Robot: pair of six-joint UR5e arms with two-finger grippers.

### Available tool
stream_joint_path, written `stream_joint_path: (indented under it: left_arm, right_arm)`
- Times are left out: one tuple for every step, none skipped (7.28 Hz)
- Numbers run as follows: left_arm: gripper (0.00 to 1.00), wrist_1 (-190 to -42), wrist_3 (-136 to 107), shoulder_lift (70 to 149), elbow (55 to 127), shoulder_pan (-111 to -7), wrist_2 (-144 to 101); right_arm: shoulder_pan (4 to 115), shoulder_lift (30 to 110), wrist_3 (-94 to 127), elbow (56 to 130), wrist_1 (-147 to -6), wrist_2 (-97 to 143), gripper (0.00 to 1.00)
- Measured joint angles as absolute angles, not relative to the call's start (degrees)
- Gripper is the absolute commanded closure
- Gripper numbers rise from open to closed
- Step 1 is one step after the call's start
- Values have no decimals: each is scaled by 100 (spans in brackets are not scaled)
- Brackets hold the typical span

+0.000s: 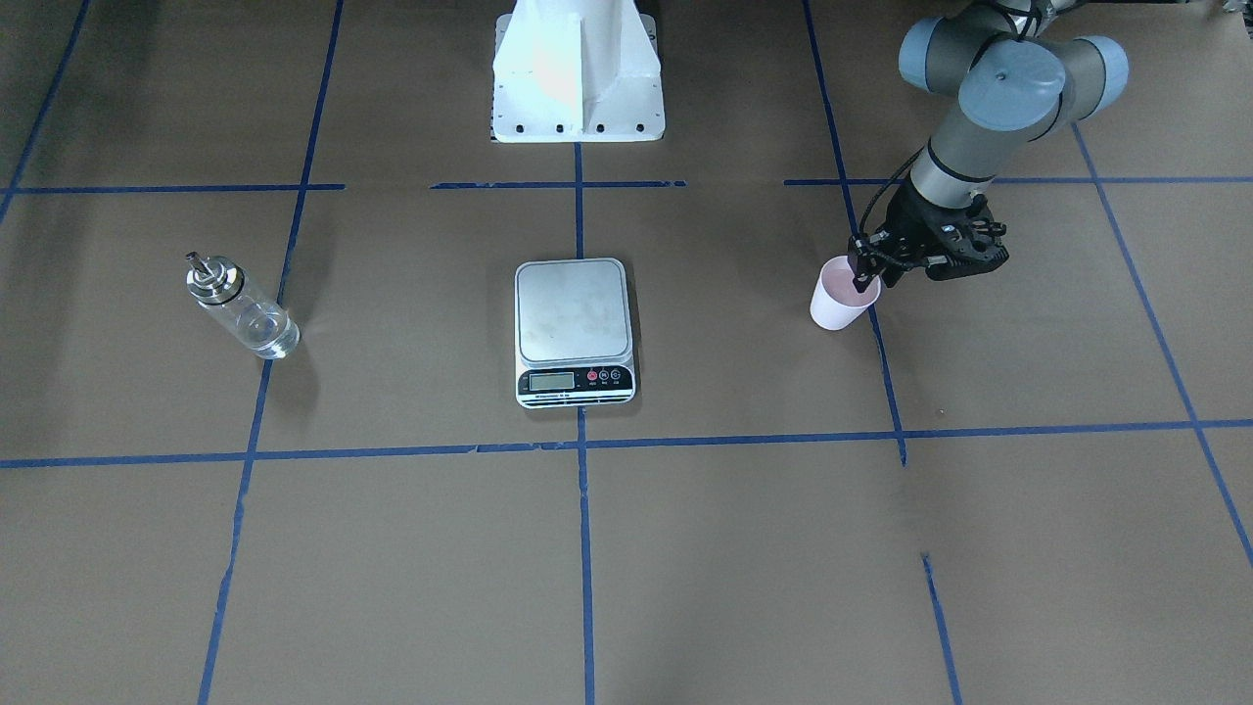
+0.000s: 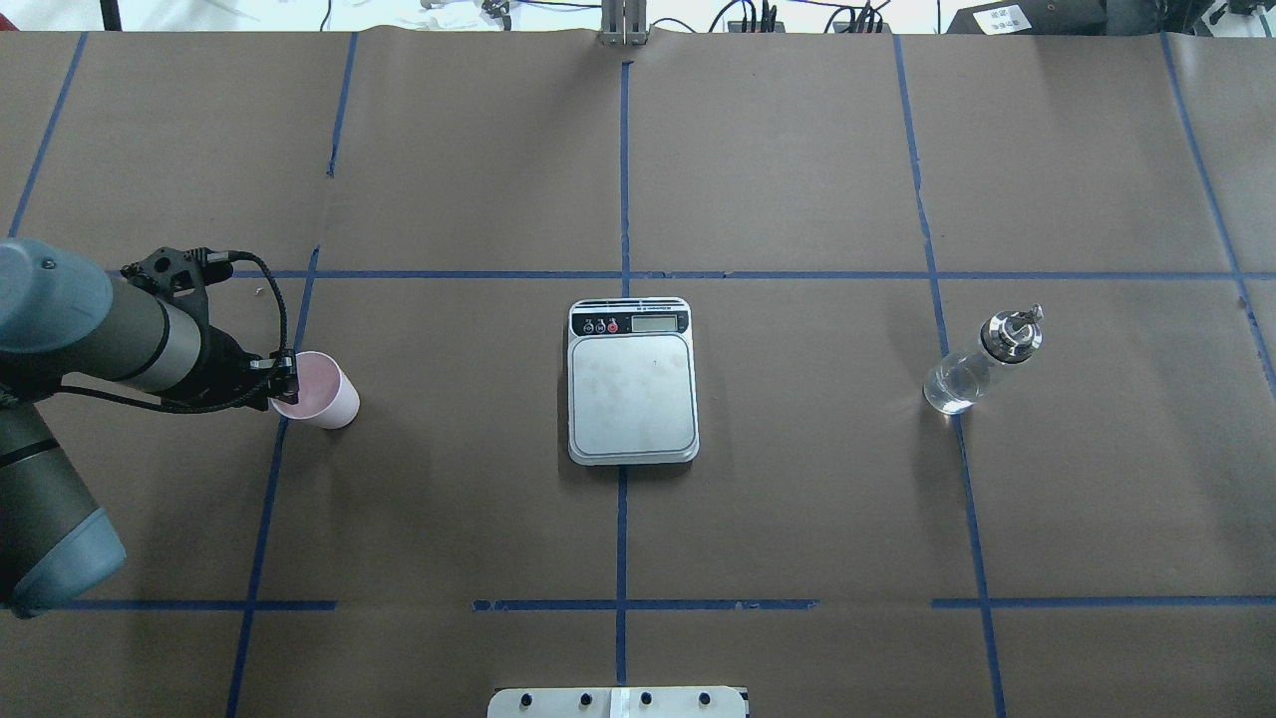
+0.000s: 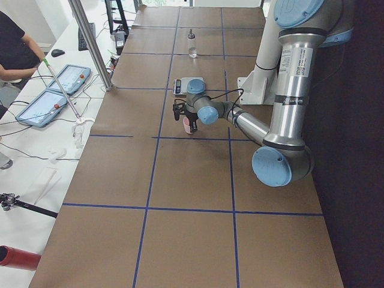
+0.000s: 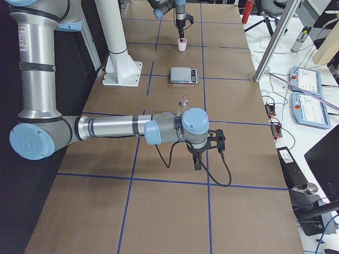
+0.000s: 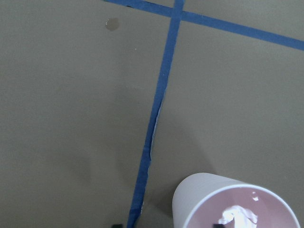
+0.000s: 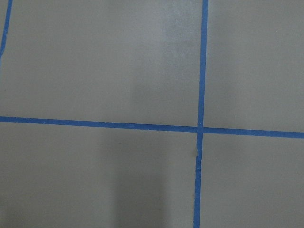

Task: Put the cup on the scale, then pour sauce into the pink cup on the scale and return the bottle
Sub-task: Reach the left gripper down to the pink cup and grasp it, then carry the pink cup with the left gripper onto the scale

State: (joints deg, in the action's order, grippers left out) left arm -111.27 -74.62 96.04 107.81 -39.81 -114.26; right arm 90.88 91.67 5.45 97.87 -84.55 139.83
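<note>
Left claw [image 1: 865,282] is open over the rim of the cup [image 1: 834,305], one finger inside, one outside.
The cup stands straight up, mouth to the ceiling, on the table [image 1: 685,548] at the robot's left, well apart from the scale [image 1: 573,311]. A hard pinch could squash its thin wall or tip it, and a weak one could let it slip. Right claw [image 4: 197,161]: empty, above the table; whether open or closed, cannot tell.

Items by count — one cup [image 1: 844,294], one scale [image 1: 574,328], one bottle [image 1: 240,308]; two robot arms, left arm [image 1: 989,88] and right arm [image 4: 106,127] — plus two blue-edged tablets [image 3: 71,78].
</note>
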Motion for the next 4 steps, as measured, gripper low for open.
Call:
stream_joint_path:
  left_arm:
    - [100, -11092, -7464, 9677, 10765, -3981, -11429]
    - [100, -11075, -7476, 9730, 10781, -3981, -11449]
    - [100, -11031, -7493, 9746, 10861, -3982, -11506]
    - [100, -10835, -7499, 9745, 11079, -3990, -11628]
  right_arm:
    - [9088, 9167, 545, 9790, -8455, 13983, 0]
    - [9088, 9167, 545, 9790, -8455, 13983, 0]
    - [9088, 9161, 545, 9791, -8455, 13984, 0]
    - [9088, 9155, 545, 9791, -8455, 13983, 0]
